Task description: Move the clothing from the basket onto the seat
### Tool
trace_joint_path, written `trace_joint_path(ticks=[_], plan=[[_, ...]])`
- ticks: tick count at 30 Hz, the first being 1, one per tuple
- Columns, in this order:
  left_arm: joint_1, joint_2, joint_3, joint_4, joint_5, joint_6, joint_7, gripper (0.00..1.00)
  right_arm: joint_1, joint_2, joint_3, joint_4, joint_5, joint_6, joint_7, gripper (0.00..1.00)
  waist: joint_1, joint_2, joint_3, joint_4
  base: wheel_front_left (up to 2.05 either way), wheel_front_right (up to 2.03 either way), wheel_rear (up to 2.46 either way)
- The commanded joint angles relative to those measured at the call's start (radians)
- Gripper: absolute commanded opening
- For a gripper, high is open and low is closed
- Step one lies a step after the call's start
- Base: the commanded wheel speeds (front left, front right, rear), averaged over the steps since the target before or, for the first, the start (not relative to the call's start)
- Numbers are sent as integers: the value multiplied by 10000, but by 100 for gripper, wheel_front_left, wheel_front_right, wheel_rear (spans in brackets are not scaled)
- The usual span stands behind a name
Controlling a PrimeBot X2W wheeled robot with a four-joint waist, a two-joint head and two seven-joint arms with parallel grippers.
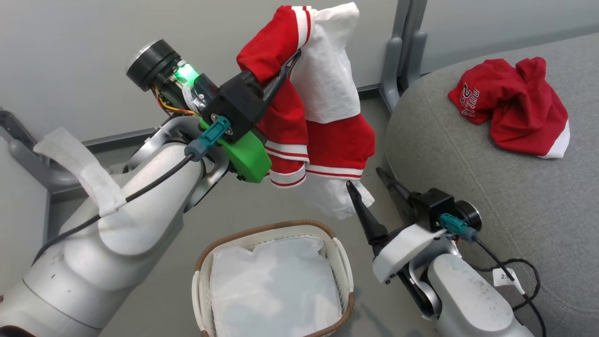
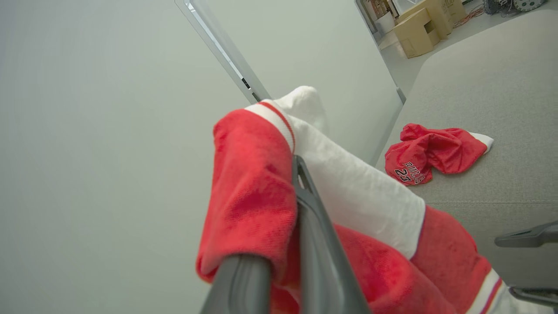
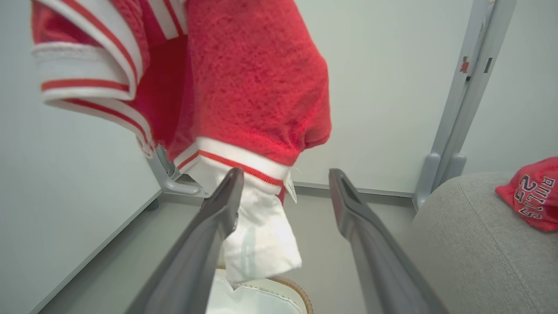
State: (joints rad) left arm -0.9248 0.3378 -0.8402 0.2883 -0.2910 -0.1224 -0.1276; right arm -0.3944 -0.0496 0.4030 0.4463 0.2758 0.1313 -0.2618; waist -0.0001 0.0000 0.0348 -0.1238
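The red shorts [image 1: 327, 140] with white panels and stripes hang in the air above the basket [image 1: 201, 290], draped over my left gripper [image 1: 292, 61], which is shut on them. In the left wrist view the shorts [image 2: 253, 196] cover one finger of that gripper [image 2: 296, 174]. My right gripper [image 1: 364, 178] stands open just below the shorts' hanging hem [image 3: 257, 87], between basket and seat [image 1: 468, 187], with nothing in its grip [image 3: 285, 174]. The red jersey [image 1: 510, 107] lies crumpled on the grey seat [image 2: 501, 87], lettering showing [image 2: 436, 150]. The basket holds its white liner [image 1: 276, 285].
A grey partition post [image 1: 402, 56] stands behind the seat's left edge, with pale wall panels on both sides. A black cable [image 1: 524, 271] from my right arm lies over the seat's front. Cardboard boxes [image 2: 423, 26] sit far beyond the seat.
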Motion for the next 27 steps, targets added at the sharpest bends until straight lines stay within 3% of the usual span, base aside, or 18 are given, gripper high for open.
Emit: trace_joint_path(ticks=[1, 11, 20, 27], plan=[[132, 19, -8, -116, -1, 32, 8, 0, -268, -119, 215, 230, 256, -10, -48, 100, 1, 0, -12, 60, 0, 0, 0], [32, -129, -226, -458, 6, 66, 3, 0, -1818, -828, 1558, 1745, 2046, -10, -38, 100, 1, 0, 4, 273, 0, 0, 0], [-22, -241, -454, -683, -29, 64, -35, 0, -3139, -1567, 4413, 1421, 4425, -10, -6, 100, 1, 0, 80, 398, 0, 0, 0], [48, -293, -522, -817, -151, 93, -57, 0, -3990, -1455, 5050, 1597, 4856, -11, -41, 100, 1, 0, 50, 547, 0, 0, 0]])
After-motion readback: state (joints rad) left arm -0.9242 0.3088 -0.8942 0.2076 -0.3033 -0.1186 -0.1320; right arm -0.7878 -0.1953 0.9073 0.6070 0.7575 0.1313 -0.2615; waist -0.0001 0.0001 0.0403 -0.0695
